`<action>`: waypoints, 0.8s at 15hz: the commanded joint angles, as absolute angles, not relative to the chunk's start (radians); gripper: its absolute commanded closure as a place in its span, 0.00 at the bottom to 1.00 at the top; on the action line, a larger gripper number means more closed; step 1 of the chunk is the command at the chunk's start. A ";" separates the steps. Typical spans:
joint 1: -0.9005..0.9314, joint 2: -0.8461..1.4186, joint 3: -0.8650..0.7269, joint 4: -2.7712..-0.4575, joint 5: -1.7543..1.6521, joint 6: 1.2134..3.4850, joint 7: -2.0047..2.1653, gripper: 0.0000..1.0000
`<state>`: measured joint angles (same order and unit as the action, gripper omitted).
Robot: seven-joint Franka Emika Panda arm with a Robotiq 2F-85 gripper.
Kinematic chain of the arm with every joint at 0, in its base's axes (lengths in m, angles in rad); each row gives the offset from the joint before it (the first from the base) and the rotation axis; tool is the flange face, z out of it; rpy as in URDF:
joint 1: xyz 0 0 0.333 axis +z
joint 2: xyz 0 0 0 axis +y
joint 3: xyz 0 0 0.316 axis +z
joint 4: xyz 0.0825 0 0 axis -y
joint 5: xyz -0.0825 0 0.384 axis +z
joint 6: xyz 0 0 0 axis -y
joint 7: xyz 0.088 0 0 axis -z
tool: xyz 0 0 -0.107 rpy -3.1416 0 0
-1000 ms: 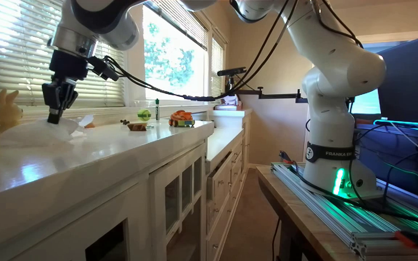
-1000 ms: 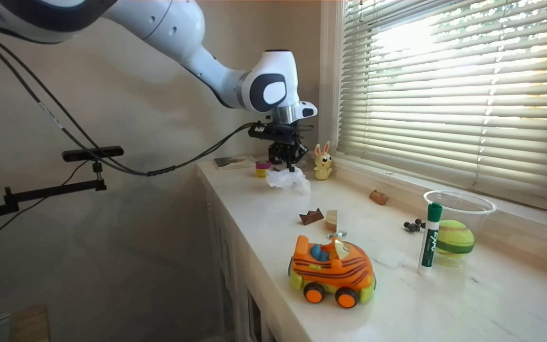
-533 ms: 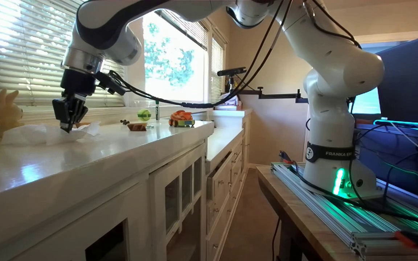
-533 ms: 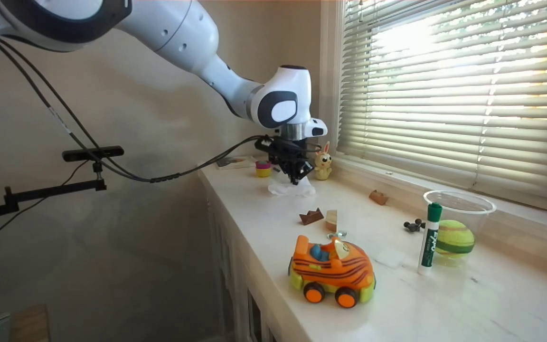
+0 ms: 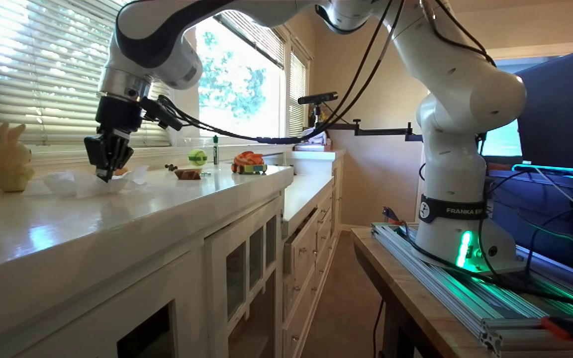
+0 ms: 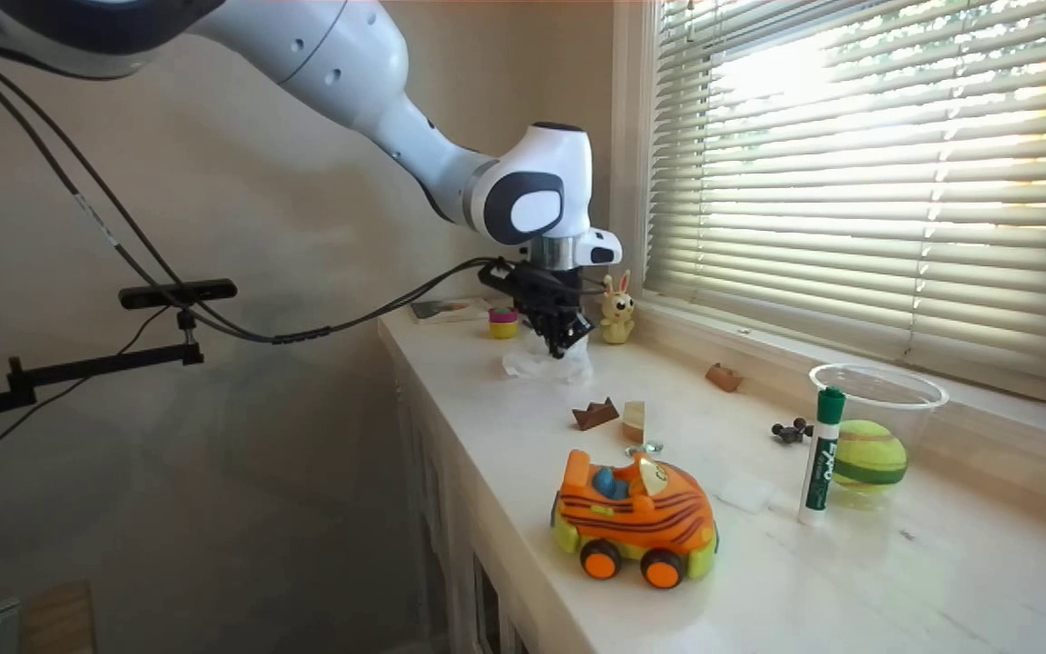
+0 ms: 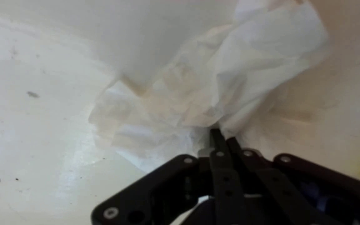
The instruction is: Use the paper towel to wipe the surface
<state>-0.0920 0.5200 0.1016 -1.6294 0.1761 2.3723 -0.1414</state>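
Note:
The white, crumpled paper towel (image 7: 180,103) fills the middle of the wrist view. It lies on the glossy white countertop (image 7: 42,131), and it also shows in both exterior views (image 5: 72,183) (image 6: 532,365). My gripper (image 7: 223,134) points down with its fingers nearly together, pinching a fold of the towel. In both exterior views the fingertips (image 5: 103,175) (image 6: 559,350) are low at the counter, in the towel. The towel spreads on the counter around the fingertips. The wrist view shows small dark specks on the counter beside the towel.
A yellow rabbit toy (image 6: 617,311) and a pink-and-yellow tub (image 6: 503,323) stand close to the towel. Brown blocks (image 6: 596,415), an orange toy car (image 6: 641,518), a green marker (image 6: 821,459) and a clear cup (image 6: 877,386) with a ball (image 6: 870,454) stand along the counter.
My gripper has come down and moved away from the tub and rabbit, toward the blocks, then slightly toward the counter's front edge. The towel has been dragged along and lies flatter.

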 commanded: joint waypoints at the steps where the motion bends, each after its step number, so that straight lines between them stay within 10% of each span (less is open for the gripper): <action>1: -0.085 0.404 0.092 -1.775 0.219 2.379 -0.087 0.96; 12: -0.017 0.195 0.043 -1.964 0.139 2.348 0.097 0.96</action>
<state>-0.0563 0.2801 0.0721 -1.9074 0.1780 2.3672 0.0330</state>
